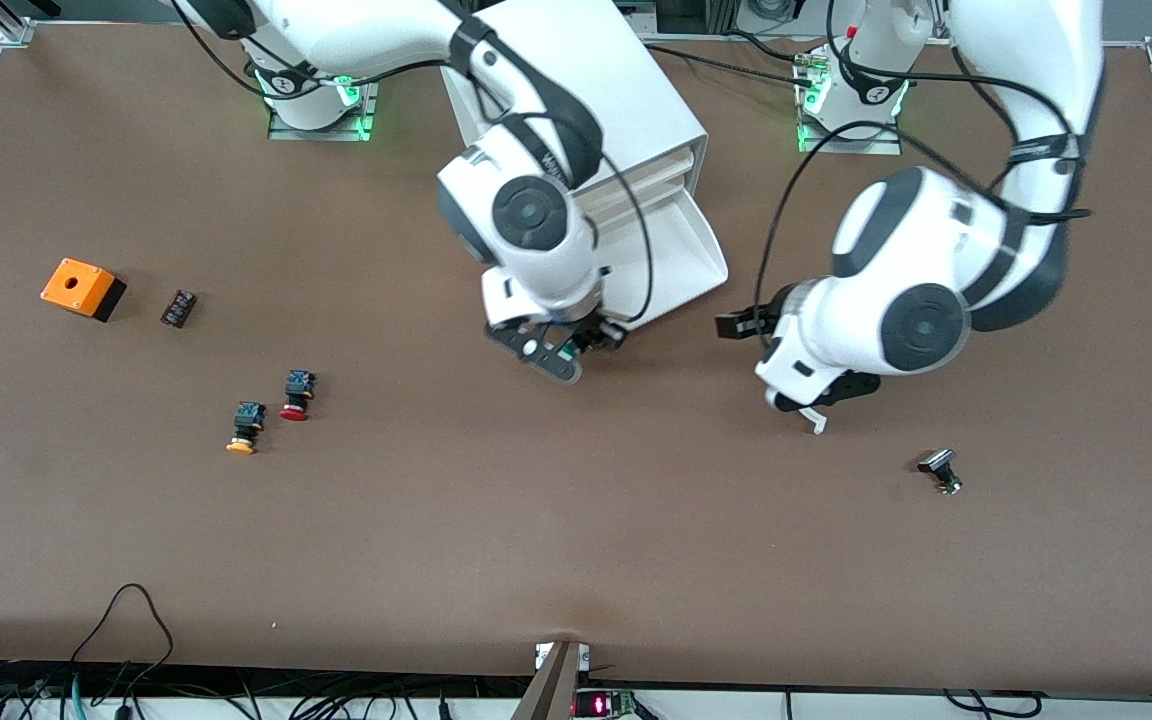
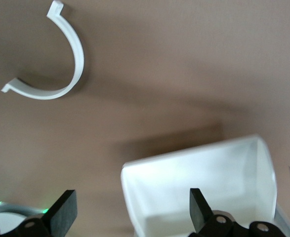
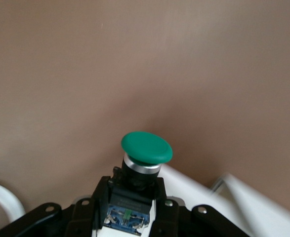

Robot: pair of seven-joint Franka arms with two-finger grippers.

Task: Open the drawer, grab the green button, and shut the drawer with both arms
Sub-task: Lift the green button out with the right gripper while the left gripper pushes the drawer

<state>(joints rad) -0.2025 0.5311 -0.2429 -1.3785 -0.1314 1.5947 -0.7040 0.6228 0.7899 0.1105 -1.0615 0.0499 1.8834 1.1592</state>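
Note:
The white cabinet (image 1: 626, 90) stands between the arms' bases. Its lower drawer (image 1: 681, 255) is pulled out toward the front camera and looks empty. My right gripper (image 1: 561, 350) hovers over the table just beside the drawer's front edge. It is shut on the green-capped button (image 1: 569, 350). In the right wrist view the gripper (image 3: 130, 200) clamps the black-and-blue body and the green cap (image 3: 146, 147) sticks out past the fingers. My left gripper (image 1: 748, 328) is open and empty by the drawer's front corner. The left wrist view (image 2: 132, 212) shows that drawer corner (image 2: 199, 173) between its fingers.
A white C-shaped piece (image 1: 816, 420) (image 2: 65, 64) lies on the table under the left arm. A small black part (image 1: 939, 470) lies nearer the front camera. Toward the right arm's end lie a red button (image 1: 296, 395), a yellow button (image 1: 246, 428), a black block (image 1: 178, 307) and an orange box (image 1: 83, 288).

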